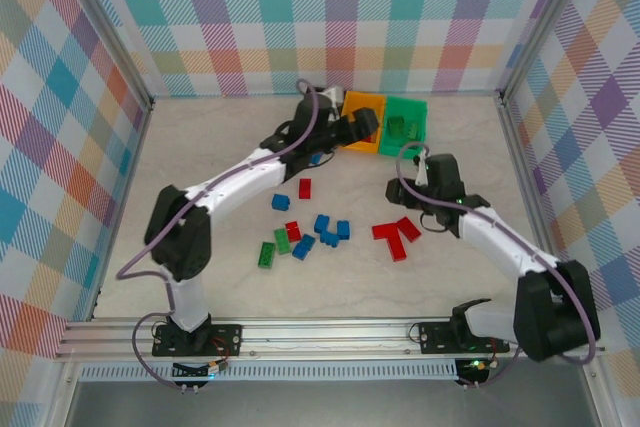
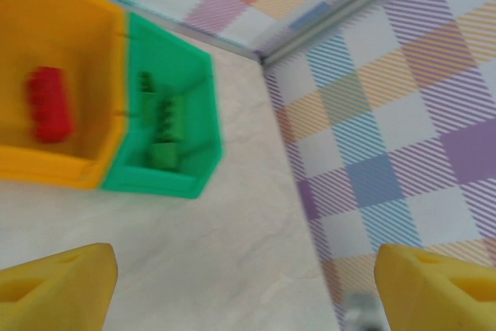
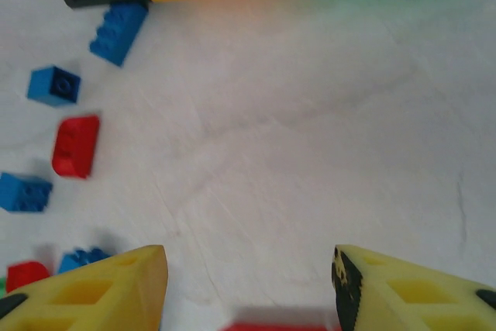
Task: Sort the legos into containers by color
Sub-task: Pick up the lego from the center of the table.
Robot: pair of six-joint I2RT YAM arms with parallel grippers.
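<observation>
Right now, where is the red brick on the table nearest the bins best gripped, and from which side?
Grip the red brick across its two long side walls, at mid-length, coming straight down from above. It is oblong and lies apart, with bare table on both long sides, so the fingers should probably fit; the closest blue brick does not touch it.

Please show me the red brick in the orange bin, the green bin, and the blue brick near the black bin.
red brick (image 2: 48, 104), left wrist view, its middle.
green bin (image 2: 209, 114), left wrist view, right wall.
blue brick (image 3: 118, 30), right wrist view, its middle.
</observation>
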